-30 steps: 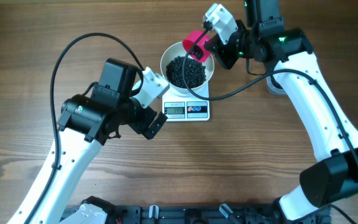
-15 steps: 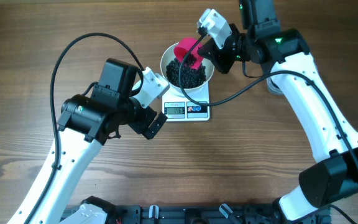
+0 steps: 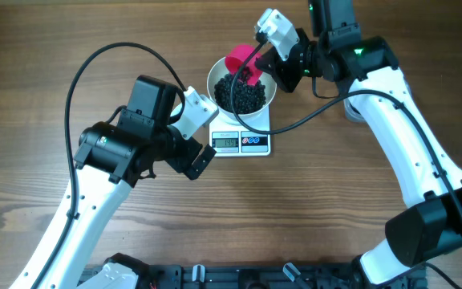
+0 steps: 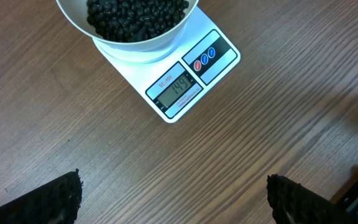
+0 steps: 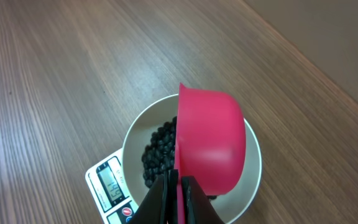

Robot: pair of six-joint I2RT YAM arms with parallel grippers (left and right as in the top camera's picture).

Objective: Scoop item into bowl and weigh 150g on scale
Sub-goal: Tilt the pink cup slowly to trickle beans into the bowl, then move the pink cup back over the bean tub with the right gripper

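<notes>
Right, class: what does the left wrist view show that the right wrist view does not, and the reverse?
Only the left wrist view: the open left gripper, its dark fingertips in the bottom corners.
Only the right wrist view: the pink scoop, tipped on its side above the bowl, pinched in the shut right gripper.
Both: the white bowl of black beans on the scale, and the wooden table.

A brown wooden table (image 3: 38, 48) with grain running side to side carries a small flat white scale (image 3: 241, 143) lying directly on it, toward the far middle.
</notes>
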